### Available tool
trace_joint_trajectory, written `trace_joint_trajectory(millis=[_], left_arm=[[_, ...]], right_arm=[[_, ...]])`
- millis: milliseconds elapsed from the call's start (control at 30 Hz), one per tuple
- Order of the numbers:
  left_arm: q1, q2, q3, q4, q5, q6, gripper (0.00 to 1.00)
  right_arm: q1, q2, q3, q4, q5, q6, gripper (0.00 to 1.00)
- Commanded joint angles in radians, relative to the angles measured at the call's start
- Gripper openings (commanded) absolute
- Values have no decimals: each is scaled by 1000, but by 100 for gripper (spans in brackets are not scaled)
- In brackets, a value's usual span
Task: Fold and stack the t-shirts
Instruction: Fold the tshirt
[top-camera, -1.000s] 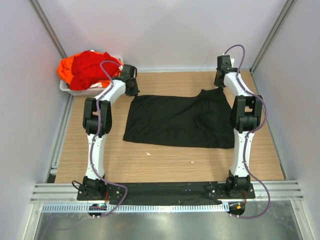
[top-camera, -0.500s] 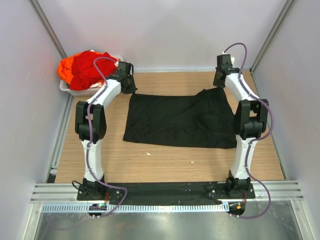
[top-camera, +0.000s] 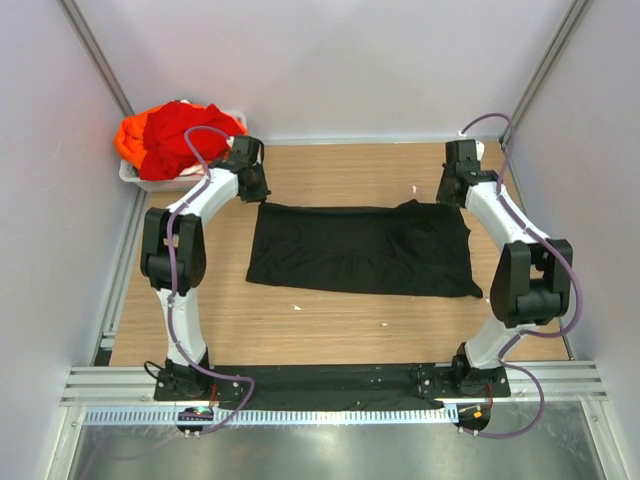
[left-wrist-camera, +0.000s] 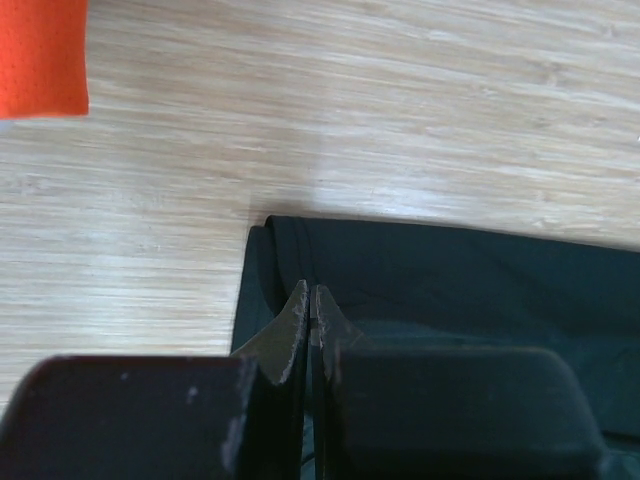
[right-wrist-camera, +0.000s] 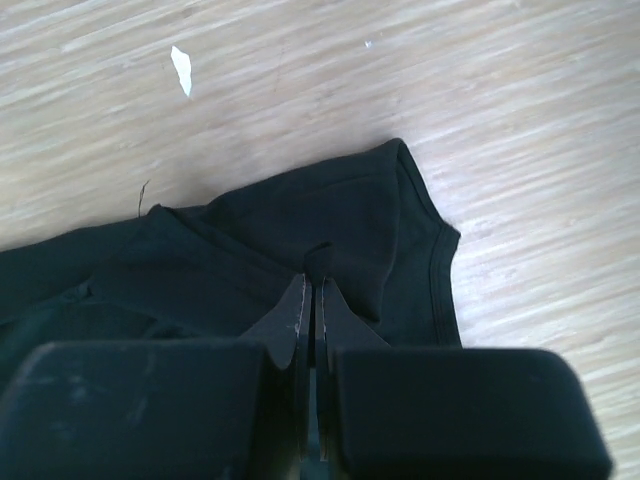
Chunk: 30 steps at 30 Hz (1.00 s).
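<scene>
Both arms extended forward; left gripper (left-wrist-camera: 309, 300), right gripper (right-wrist-camera: 311, 290) closed tight.

The tabletop (top-camera: 330, 320) is pale wood-grain board, smooth with a faint sheen, and the black t-shirt (top-camera: 360, 250) on it is soft matt cloth with a stitched hem. The orange t-shirt (left-wrist-camera: 40, 55) shows a finely pitted knit and the red t-shirt (top-camera: 180, 135) plain matt cloth, both in a white plastic tub (top-camera: 140, 182). The left tool (left-wrist-camera: 308, 300) and right tool (right-wrist-camera: 308, 290) are matt black plastic, scuffed pale along the finger edges, and the near rail (top-camera: 560, 380) is bare ribbed metal.
</scene>
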Motion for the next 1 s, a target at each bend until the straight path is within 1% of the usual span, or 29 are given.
trace_joint_trajectory(millis=[0,200,500,667,833,867,900,933,967], left_arm=[[4,-71,-25,30,4,29,0],[4,-101,-88,46,12,25,0],[4,-157,-148,52,-2,19,0],[4,-178,-180,44,-17,17,0],[4,-203,-227,4,-65,-29,0],[4,-209,-239,0,-76,-35,1],[4,-221,-267,-6,-105,-52,13],[4,-229,-281,-10,-118,-58,21],[4,-238,-293,-13,-135,-67,30]], right_arm=[[2,-114,-101,59,11,28,1],[2,-203,-228,81,10,39,1],[3,-292,-304,64,27,59,1],[5,-313,-368,53,63,114,1],[6,-344,-465,59,105,195,2],[5,-347,-477,59,108,207,7],[6,-358,-503,56,111,220,20],[5,-364,-517,55,111,239,31],[6,-370,-530,55,114,255,49]])
